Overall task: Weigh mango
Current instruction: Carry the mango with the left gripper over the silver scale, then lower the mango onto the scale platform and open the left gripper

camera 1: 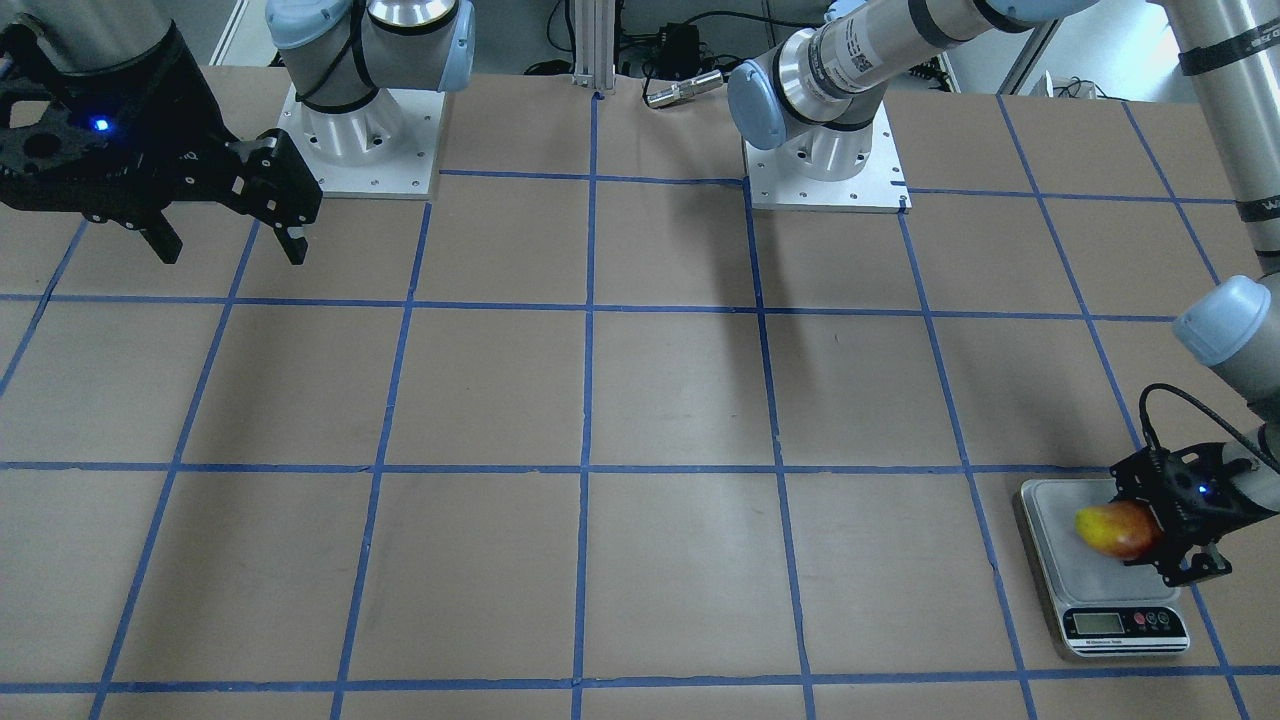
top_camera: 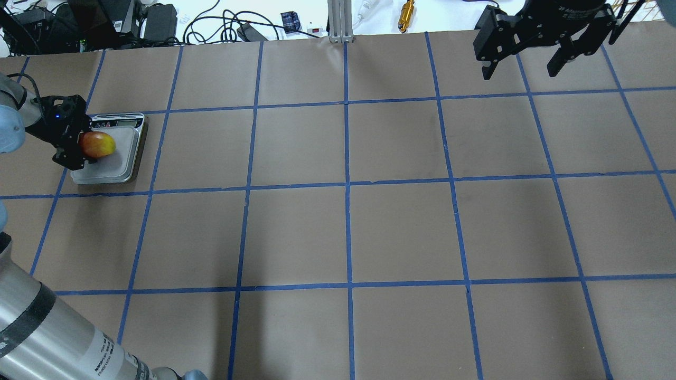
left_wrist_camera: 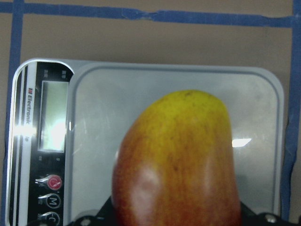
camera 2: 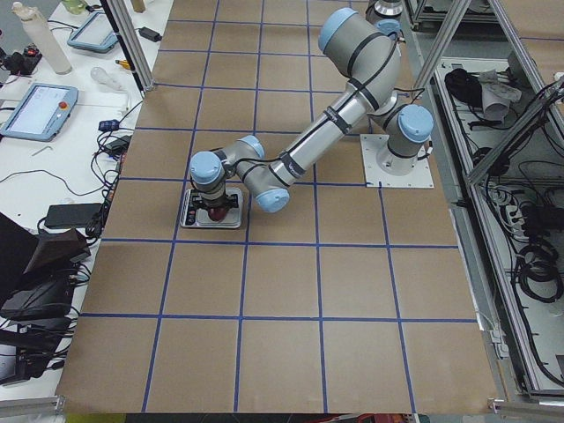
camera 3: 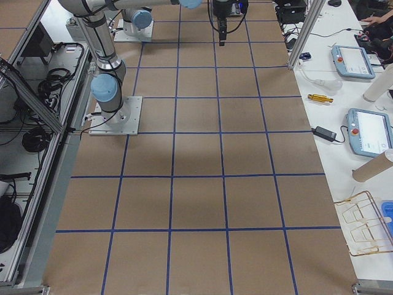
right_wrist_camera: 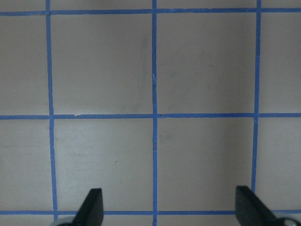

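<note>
One mango [top_camera: 100,144] in left tool [top_camera: 87,145], one scale [top_camera: 125,158].

Brown paper [top_camera: 401,232] covers the table, marked into squares by blue tape [top_camera: 347,184]. A white bench [camera 3: 331,160] alongside holds two pendants [camera 3: 370,132] and cables. An aluminium post [top_camera: 336,21] stands at the far edge.

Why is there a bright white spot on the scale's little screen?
Left wrist view: light glare whitens part of the scale's screen, so no number reads; a small glint sits on the plate, soft shine on the mango. Front view: no bright spot, but the screen is tiny.
</note>
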Available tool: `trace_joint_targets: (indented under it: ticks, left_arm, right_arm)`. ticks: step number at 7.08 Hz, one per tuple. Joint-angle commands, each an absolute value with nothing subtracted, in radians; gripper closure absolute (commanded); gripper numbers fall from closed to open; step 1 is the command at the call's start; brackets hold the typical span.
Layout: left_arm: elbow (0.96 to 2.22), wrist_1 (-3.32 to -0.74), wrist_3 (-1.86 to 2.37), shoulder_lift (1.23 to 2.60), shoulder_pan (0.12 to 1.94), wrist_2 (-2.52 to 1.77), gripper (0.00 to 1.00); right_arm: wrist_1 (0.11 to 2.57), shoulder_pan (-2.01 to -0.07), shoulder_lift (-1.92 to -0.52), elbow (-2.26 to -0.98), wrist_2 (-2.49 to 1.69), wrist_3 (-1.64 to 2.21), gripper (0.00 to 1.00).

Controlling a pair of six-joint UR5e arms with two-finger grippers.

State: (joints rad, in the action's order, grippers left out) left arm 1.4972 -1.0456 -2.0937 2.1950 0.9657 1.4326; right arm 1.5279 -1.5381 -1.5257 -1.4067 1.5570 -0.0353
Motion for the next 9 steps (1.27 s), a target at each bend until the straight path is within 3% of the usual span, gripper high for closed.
trace_joint_targets:
  ticks: [1, 2, 3, 9]
  left_arm:
    - [1.497, -1.045, -2.082, 2.198, 0.966, 1.430, 0.82]
    - [1.499, -1.055, -2.059, 2.197, 0.966, 1.410, 0.12]
    - [1.499, -1.058, -2.040, 2.197, 0.966, 1.407, 0.00]
    - [1.489, -1.081, -2.031, 2.085, 0.977, 1.466, 0.00]
  right_arm:
    - [1.528, -1.539, -1.525, -1.407, 1.557, -0.035, 0.00]
    - [1.528, -1.539, -1.525, -1.407, 1.557, -0.035, 0.00]
    - [1.528, -1.539, -1.525, -1.407, 1.557, -0.035, 0.00]
    - [1.528, -1.539, -1.526, -1.407, 1.557, -0.035, 0.00]
